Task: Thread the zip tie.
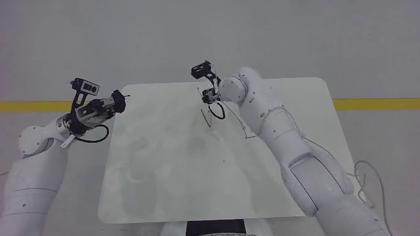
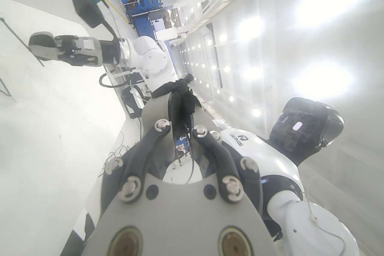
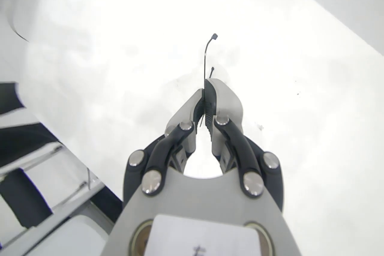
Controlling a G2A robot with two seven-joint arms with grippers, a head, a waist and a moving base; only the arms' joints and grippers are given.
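Barely getting started tbh: pinching the zip tie (image 3: pixel 205 59) in the closed right gripper (image 3: pixel 205 85), with the left gripper (image 1: pixel 121 101) closed well apart, threading nothing yet.

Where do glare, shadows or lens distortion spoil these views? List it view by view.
Left wrist view: ceiling lights bloom into glare; the wide lens bends straight lines. Right wrist view: the table washes out bright, leaving the zip tie a dark outline. Top view: even light, little glare.
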